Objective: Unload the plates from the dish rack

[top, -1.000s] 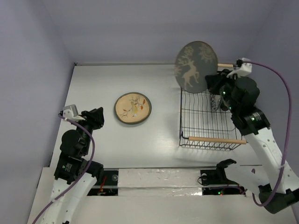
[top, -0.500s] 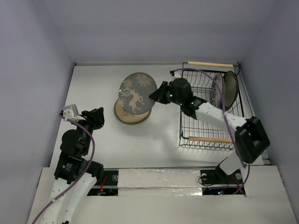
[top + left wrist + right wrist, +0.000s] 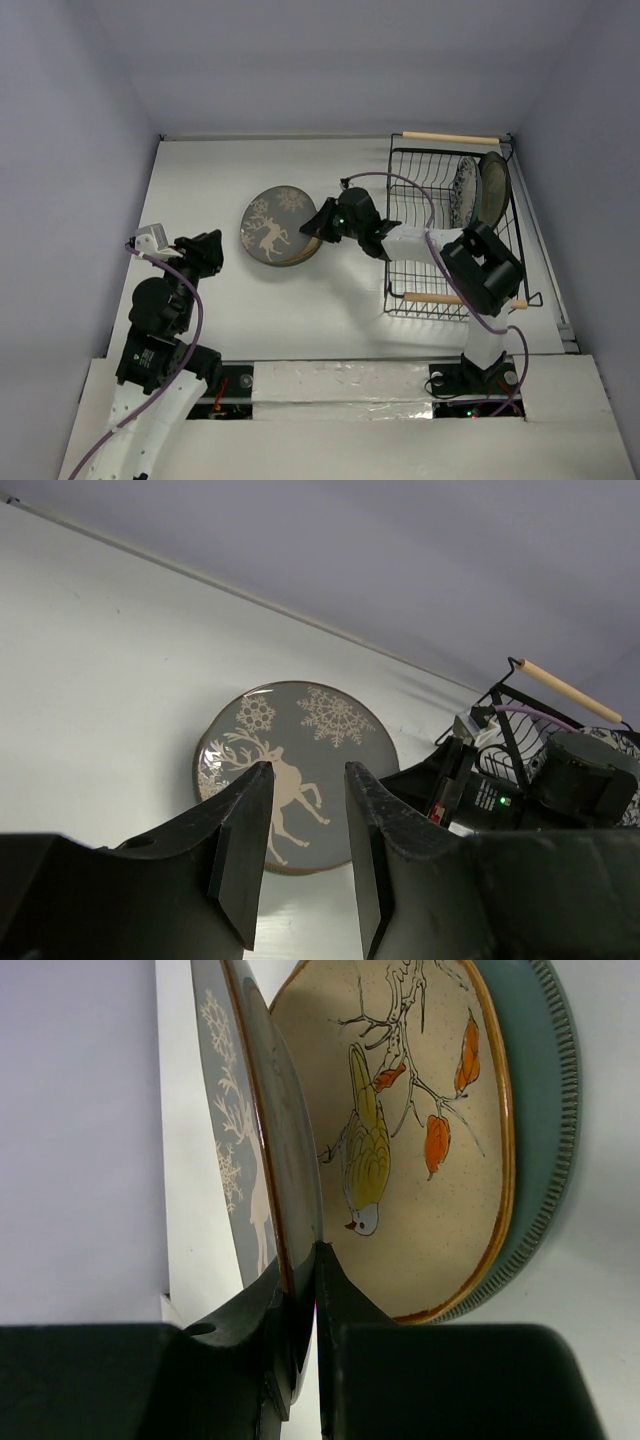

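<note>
My right gripper (image 3: 322,222) is shut on the rim of the grey deer plate (image 3: 270,226) and holds it tilted low over the stack left of the dish rack (image 3: 455,299). In the right wrist view the gripper (image 3: 305,1260) pinches the grey plate's edge (image 3: 250,1160). Beneath it lie the tan plate with a bird drawing (image 3: 420,1140) and the teal plate (image 3: 540,1110). The white-blue floral plate (image 3: 462,192) and the dark-brown-rimmed plate (image 3: 492,188) stand upright in the rack's back right. My left gripper (image 3: 207,250) is open and empty, left of the stack. The left wrist view shows it (image 3: 306,770) facing the grey plate (image 3: 330,720).
The rack has wooden rod handles at the far end (image 3: 452,138) and the near end. A grey wall runs along the table's back and sides. The right arm (image 3: 420,240) stretches leftward from the rack's front to the stack.
The right arm carried the grey deer plate from above the rack leftward and lowered it onto the tan plate. The left arm has not moved.
</note>
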`<state>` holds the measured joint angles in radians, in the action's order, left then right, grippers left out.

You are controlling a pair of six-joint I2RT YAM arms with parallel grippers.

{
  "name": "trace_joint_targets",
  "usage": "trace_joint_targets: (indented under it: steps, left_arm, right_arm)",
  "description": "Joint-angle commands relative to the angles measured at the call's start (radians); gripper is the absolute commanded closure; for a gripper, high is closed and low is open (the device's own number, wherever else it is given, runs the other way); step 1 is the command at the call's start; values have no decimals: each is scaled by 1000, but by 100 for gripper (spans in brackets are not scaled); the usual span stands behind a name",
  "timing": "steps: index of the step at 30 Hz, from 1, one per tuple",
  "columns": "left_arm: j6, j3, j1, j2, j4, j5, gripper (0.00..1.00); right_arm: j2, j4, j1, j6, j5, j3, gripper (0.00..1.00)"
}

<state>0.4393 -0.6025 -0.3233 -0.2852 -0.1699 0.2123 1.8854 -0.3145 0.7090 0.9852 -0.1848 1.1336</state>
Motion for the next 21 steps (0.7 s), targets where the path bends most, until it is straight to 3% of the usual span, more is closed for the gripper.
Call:
trace_joint_targets:
  steps: [1, 5, 10, 17, 21]
  left_arm:
    - [4, -14, 6, 1, 32, -5, 69]
    - [4, -14, 6, 3, 32, -5, 69]
    - [3, -13, 6, 6, 33, -5, 69]
    - [4, -14, 6, 11, 33, -5, 68]
    - [3, -14, 6, 14, 33, -5, 68]
  right_arm:
    - [-29, -281, 10, 67, -31, 22, 97]
    - [-11, -288, 10, 67, -28, -6, 86]
    - [9, -265, 10, 49, -21, -29, 66]
    - [1, -190, 10, -8, 5, -34, 57]
    - [-28, -106, 20, -69, 51, -35, 38]
